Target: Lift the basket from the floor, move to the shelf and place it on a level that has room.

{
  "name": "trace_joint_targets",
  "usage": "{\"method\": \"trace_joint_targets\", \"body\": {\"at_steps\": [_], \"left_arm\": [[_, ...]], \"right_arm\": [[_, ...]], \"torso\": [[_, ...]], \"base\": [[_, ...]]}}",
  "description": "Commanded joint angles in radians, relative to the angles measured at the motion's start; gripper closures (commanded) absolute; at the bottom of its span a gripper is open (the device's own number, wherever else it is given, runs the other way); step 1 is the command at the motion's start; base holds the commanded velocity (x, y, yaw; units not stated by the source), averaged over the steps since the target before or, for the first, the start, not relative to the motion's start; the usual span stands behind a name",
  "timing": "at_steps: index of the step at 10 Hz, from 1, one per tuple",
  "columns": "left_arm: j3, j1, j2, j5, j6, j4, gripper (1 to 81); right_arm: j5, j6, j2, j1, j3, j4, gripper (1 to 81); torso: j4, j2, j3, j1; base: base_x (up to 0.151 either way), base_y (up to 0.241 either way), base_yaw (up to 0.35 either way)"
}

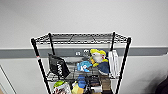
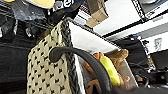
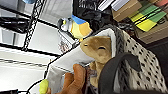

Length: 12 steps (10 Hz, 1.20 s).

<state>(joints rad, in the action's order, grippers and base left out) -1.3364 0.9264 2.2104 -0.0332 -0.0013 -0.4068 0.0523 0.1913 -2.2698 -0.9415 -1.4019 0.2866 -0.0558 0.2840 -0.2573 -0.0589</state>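
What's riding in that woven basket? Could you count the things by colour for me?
Tan soft toy: 1
Orange soft toy: 1
Yellow item: 1
Total visible in the basket: 3

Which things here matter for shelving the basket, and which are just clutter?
For the job:
- cream woven basket with dark braided rim
- tall black wire rack
- its top wire-grid tier

Just lying about:
- yellow and white plush toy
- black bag
- brown cardboard boxes
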Motion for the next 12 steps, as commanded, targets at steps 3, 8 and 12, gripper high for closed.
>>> {"method": "trace_joint_targets", "body": {"at_steps": [3, 8, 12], "left_arm": [[0.057, -0.120, -0.024, -0.027, 0.000, 0.013, 81.1], [0.055, -0.122, -0.020, -0.027, 0.000, 0.013, 81.1], [0.078, -0.120, -0.027, -0.027, 0.001, 0.019, 81.1]], "right_arm": [[0.009, 0.004, 0.025, 0.129, 0.064, 0.003, 81.1], [0.007, 0.004, 0.025, 0.132, 0.069, 0.003, 81.1], [0.007, 0.004, 0.036, 0.138, 0.092, 0.005, 81.1]], "torso": [[0.000, 0.000, 0.000, 0.000], [0.000, 0.000, 0.000, 0.000], [0.000, 0.000, 0.000, 0.001]], "base": [[0.111, 0.000, 0.000], [0.079, 0.000, 0.000], [0.000, 0.000, 0.000]]}}
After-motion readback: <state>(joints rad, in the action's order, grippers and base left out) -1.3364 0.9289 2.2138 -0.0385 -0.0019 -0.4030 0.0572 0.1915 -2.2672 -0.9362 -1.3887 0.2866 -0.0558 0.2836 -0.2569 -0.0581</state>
